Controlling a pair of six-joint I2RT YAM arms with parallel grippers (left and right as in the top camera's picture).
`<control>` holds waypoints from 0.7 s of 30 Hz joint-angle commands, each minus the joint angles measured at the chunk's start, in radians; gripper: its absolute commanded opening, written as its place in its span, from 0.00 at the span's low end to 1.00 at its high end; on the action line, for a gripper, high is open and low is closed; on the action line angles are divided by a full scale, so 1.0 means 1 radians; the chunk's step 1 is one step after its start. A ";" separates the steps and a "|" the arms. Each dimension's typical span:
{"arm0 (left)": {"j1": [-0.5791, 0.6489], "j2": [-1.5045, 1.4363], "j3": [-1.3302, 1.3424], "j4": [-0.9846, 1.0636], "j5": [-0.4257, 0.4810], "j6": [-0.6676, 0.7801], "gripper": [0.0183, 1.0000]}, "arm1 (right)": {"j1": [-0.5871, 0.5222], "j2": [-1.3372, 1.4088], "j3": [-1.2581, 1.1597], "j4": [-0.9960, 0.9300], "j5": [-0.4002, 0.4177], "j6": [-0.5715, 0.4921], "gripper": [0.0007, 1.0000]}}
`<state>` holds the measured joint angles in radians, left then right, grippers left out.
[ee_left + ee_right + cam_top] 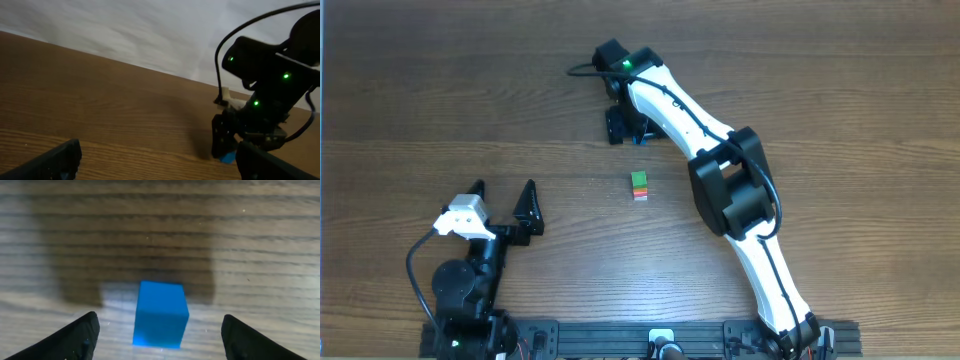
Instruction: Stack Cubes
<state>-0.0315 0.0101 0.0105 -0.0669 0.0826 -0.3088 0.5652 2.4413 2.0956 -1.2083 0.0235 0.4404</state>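
Observation:
A small stack, a green cube [639,179] on top, stands mid-table. Farther back, a blue cube [161,314] rests on the wood by itself. My right gripper [160,322] is open and straddles the blue cube, one finger on each side, with a gap to both. In the top view the right gripper [628,130] hides most of the blue cube [642,141]. My left gripper [503,188] is open and holds nothing, near the front left, well away from the cubes. The left wrist view looks across the table at the blue cube [228,157] under the right arm.
The wooden table [840,90] is bare on all sides of the cubes. The right arm [720,170] stretches diagonally across the right half, passing close to the right of the green-topped stack.

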 commanded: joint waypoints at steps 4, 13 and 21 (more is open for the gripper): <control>-0.004 -0.007 -0.005 -0.003 0.006 0.013 1.00 | -0.016 0.013 0.018 0.021 -0.008 0.020 0.78; -0.004 -0.007 -0.005 -0.003 0.006 0.014 1.00 | -0.019 0.022 0.016 0.016 -0.008 0.038 0.73; -0.004 -0.007 -0.005 -0.003 0.006 0.014 1.00 | -0.018 0.027 0.016 0.016 -0.008 0.052 0.59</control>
<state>-0.0315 0.0101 0.0109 -0.0669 0.0826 -0.3088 0.5549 2.4454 2.0964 -1.1919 0.0181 0.4755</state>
